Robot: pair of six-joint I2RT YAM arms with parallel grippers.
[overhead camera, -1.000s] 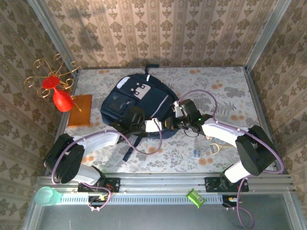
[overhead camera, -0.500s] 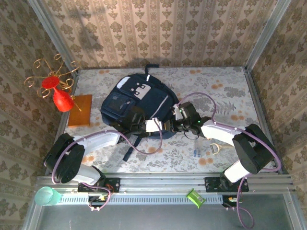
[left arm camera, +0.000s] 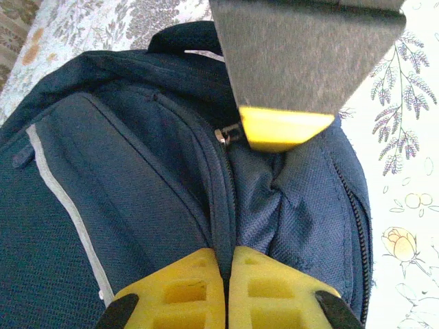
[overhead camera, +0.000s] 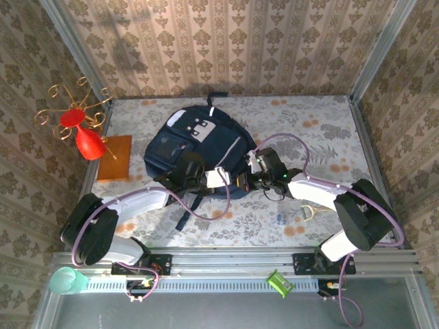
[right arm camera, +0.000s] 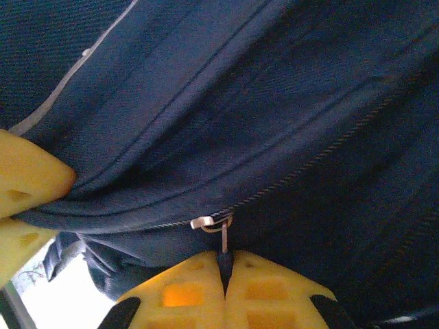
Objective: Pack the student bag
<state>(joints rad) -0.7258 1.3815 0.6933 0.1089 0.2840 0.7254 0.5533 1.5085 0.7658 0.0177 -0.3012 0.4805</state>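
The student bag (overhead camera: 195, 147), a dark navy backpack with white patches, lies flat in the middle of the table. Both grippers meet at its near right edge. My left gripper (overhead camera: 221, 177) is shut on a fold of navy fabric (left arm camera: 226, 226) beside the zip. My right gripper (overhead camera: 244, 179) is shut on the dark zip pull (right arm camera: 224, 259), which hangs from the silver slider (right arm camera: 206, 222). In the left wrist view the right gripper's yellow fingertip (left arm camera: 281, 129) sits at the slider (left arm camera: 223, 135). The left gripper's yellow fingers (right arm camera: 27, 181) show at the left edge of the right wrist view.
A red vase with a gold wire stand (overhead camera: 88, 140) sits on an orange board (overhead camera: 115, 159) at the left. A small looped tool (overhead camera: 306, 210) and a small blue item (overhead camera: 280, 219) lie near the right arm. Wallpapered walls close in three sides.
My left gripper has closed onto the bag's fabric. The right gripper opened briefly and shut again on the zip pull, shifting slightly to the front.
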